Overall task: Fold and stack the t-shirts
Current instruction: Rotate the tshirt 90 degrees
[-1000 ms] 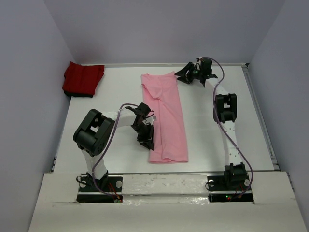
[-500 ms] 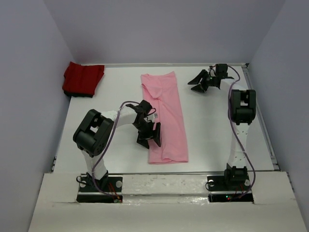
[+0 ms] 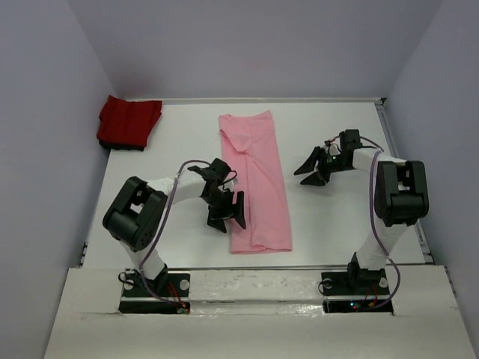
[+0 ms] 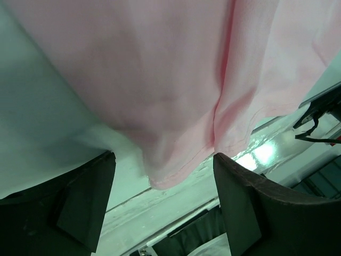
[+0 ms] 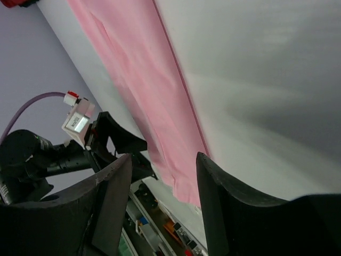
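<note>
**Two shirts down, nothing held**

Far left corner of the table (image 3: 329, 224): red shirt (image 3: 129, 122), a compact bundle close against the wall (image 3: 45, 134). Further right and nearer the bases: left gripper (image 3: 228, 218), jaws spread wide and empty, at the left edge of the pink shirt (image 3: 258, 179), toward its near end. Seen from the left wrist, only the hem of that cloth and a lengthwise fold beyond the parted fingers (image 4: 85, 202). Mid-table: pink shirt itself, flat, folded into a long narrow strip running far to near. Right again: right gripper (image 3: 309, 173), jaws apart, gripping nothing, over bare table, apart from the strip's right edge.
</note>
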Tool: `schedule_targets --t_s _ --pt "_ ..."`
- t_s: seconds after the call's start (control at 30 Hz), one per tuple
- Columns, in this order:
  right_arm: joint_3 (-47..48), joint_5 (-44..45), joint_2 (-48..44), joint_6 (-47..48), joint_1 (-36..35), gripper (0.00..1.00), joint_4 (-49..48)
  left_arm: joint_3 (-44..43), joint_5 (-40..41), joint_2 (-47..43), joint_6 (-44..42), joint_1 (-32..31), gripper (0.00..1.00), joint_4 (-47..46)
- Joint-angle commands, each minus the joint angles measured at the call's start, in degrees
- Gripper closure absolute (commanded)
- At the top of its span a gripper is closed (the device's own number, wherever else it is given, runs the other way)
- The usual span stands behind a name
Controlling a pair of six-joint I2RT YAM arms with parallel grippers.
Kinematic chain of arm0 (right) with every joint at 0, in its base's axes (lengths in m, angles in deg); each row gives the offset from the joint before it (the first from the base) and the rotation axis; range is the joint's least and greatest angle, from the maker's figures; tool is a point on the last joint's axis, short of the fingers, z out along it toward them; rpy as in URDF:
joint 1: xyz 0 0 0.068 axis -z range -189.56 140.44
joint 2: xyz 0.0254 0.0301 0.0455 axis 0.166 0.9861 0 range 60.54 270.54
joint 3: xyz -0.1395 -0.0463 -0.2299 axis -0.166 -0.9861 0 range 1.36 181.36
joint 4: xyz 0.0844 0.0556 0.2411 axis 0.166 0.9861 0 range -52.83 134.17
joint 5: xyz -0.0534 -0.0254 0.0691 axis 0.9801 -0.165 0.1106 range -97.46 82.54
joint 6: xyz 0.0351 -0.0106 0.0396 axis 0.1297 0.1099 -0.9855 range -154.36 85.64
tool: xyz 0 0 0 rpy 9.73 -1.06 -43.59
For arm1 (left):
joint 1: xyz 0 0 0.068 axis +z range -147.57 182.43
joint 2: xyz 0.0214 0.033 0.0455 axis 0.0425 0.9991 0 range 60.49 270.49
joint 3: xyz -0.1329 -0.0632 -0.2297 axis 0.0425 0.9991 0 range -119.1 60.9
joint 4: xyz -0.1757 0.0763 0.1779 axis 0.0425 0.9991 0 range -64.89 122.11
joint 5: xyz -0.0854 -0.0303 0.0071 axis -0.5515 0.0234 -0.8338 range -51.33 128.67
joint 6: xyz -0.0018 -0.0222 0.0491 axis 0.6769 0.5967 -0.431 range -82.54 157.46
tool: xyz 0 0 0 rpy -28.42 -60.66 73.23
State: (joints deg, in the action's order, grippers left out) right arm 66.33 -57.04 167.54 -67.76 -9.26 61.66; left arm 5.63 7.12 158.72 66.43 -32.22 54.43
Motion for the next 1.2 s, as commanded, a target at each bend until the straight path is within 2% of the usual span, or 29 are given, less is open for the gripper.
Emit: schedule_targets --t_s 0.0,0.17,0.33,0.5,0.67,0.8,0.9,1.0,1.03,1.17 --pt "-3.26 -0.44 -7.13 6.58 0.14 0.43 9.05 5.58 0.26 -7.26 3.02 0.29 0.16 0.30" --pt "-6.16 4.14 -15.65 13.01 0.14 0.43 20.58 12.10 0.08 -16.21 6.44 0.38 0.16 -0.58" --pt "-15.54 7.83 -24.97 14.42 0.14 0.43 24.20 14.57 0.70 -21.50 6.71 0.38 0.15 -0.05" --pt "-18.03 8.89 -30.62 14.78 -1.17 0.43 25.17 17.20 -0.44 -22.56 7.06 0.38 0.15 -1.80" --pt "-21.11 12.14 -32.11 11.44 -8.10 0.44 24.04 17.56 -0.62 -19.49 6.80 0.38 0.16 -2.78" --pt "-21.38 12.76 -31.33 10.29 -8.12 0.44 22.10 15.64 1.31 -18.17 6.36 0.38 0.16 -2.78" --pt "-19.89 12.93 -27.39 8.98 -8.12 0.43 18.50 13.00 5.95 -16.15 5.48 0.90 0.15 -2.34" --pt "-15.59 7.86 -22.47 7.14 -8.12 0.42 13.67 12.11 4.76 -14.57 5.83 6.07 0.15 -5.31" --pt "-14.10 7.31 -19.40 6.43 -8.12 0.42 12.52 12.46 3.96 -15.09 6.27 11.05 0.15 -6.72" --pt "-4.96 6.52 -11.13 5.46 -7.06 0.43 8.30 9.67 4.56 -13.61 5.58 19.95 0.15 -9.55"
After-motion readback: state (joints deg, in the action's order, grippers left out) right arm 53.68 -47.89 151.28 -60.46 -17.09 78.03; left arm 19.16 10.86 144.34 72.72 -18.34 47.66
